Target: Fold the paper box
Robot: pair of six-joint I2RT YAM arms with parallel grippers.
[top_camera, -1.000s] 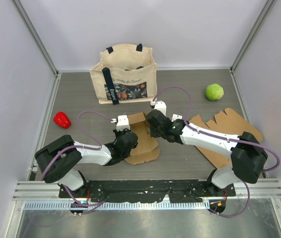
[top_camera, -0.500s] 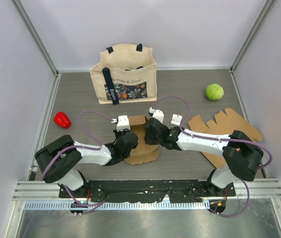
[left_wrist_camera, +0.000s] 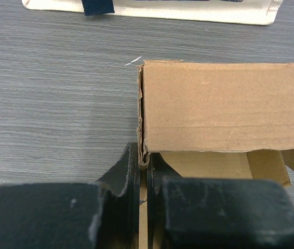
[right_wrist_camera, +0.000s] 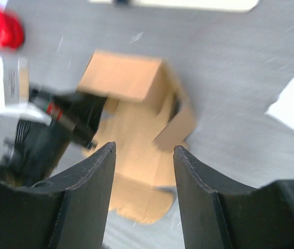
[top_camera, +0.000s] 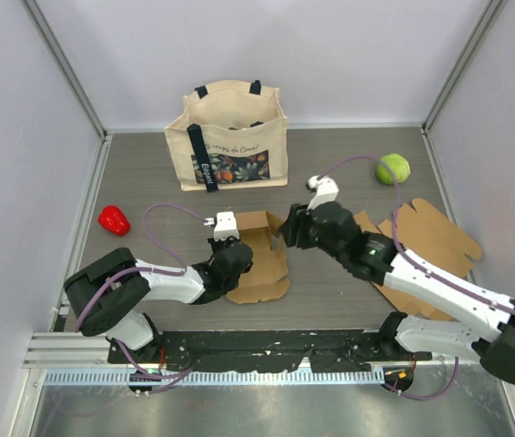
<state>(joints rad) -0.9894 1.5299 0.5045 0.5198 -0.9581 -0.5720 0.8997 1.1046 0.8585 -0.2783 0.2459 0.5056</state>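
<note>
- We see the paper box (top_camera: 256,255) lying on the grey surface (top_camera: 139,182), just in front of the tote bag (top_camera: 230,137) and between the two arms.
- Its back wall stands upright, and its near flaps lie flat toward the arm bases.
- Our left fingers (left_wrist_camera: 131,168) are pinched tight on the box's left wall, with the cardboard edge sandwiched between them.
- Our right fingers (right_wrist_camera: 103,166) are spread apart and hold nothing. They hang above the box's right side, and that wrist view is blurred.
- A flat cardboard sheet (top_camera: 439,232) lies to the right, partly under the right arm.
- A green ball (top_camera: 392,168) sits near the far right corner, and a red pepper (top_camera: 113,219) sits well to the left.
</note>
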